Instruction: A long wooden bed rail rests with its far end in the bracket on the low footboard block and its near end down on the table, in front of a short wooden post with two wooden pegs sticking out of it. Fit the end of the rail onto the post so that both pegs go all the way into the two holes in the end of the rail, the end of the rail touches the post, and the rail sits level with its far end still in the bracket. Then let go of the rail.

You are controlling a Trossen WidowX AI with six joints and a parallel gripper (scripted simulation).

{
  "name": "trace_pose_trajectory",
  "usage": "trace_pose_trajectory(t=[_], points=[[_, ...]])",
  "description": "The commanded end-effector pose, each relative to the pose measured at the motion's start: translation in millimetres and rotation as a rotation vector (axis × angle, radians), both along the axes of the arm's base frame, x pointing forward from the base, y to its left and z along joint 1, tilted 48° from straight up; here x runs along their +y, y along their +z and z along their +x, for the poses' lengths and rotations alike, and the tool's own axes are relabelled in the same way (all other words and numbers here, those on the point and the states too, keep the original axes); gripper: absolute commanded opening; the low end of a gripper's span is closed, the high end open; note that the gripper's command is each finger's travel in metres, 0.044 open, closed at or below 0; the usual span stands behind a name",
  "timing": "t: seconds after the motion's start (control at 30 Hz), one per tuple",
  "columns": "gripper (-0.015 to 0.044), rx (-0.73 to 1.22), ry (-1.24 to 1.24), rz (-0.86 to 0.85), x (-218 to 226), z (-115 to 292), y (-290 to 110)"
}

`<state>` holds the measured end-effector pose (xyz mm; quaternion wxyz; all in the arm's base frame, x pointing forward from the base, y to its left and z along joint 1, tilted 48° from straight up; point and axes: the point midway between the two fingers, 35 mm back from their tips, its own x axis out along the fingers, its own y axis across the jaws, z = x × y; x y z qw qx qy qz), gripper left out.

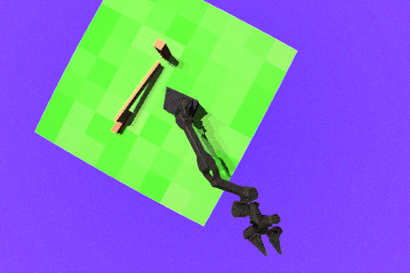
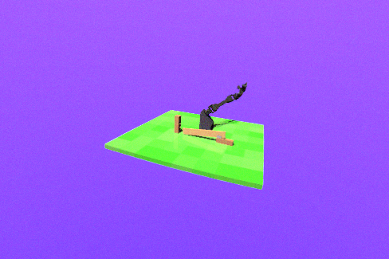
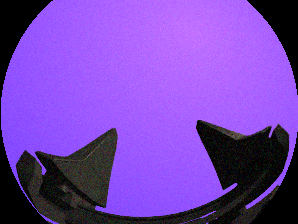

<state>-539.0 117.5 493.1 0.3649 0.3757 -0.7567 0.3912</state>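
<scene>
The long wooden rail [image 1: 138, 96] [image 2: 203, 132] lies slanted on the green table [image 1: 235, 70] [image 2: 167, 155]. Its far end rests on the low footboard block [image 1: 118, 127] [image 2: 225, 141], and its near end is down on the table just short of the short wooden post [image 1: 160, 44] [image 2: 177, 123]. The pegs are too small to make out. My gripper [image 1: 270, 251] [image 2: 243, 85] [image 3: 157, 128] is open and empty. It is raised high and stretched away from the rail, out beyond the table's edge. The wrist view shows only the two fingers against purple background.
The arm's dark base [image 1: 178, 102] [image 2: 205, 120] stands on the table beside the rail. The table is a square checkered green slab surrounded by plain purple.
</scene>
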Motion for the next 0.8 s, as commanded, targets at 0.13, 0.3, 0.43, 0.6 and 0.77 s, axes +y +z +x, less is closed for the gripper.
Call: trace_pose_trajectory(t=[0.13, 0.3, 0.43, 0.6, 0.77], points=[[0.0440, -0.042, -0.066, -0.021, 33.0, -1.7, -5.5], [0.0440, -0.134, -0.207, -0.075, 109.6, 6.8, -15.6], [0.0440, -0.184, -0.276, -0.123, 160.0, 28.0, -14.2], [0.0440, -0.228, -0.329, -0.205, 212.9, 61.3, -8.2], [0.0440, -0.261, -0.381, -0.291, 259.7, 99.1, -3.2]])
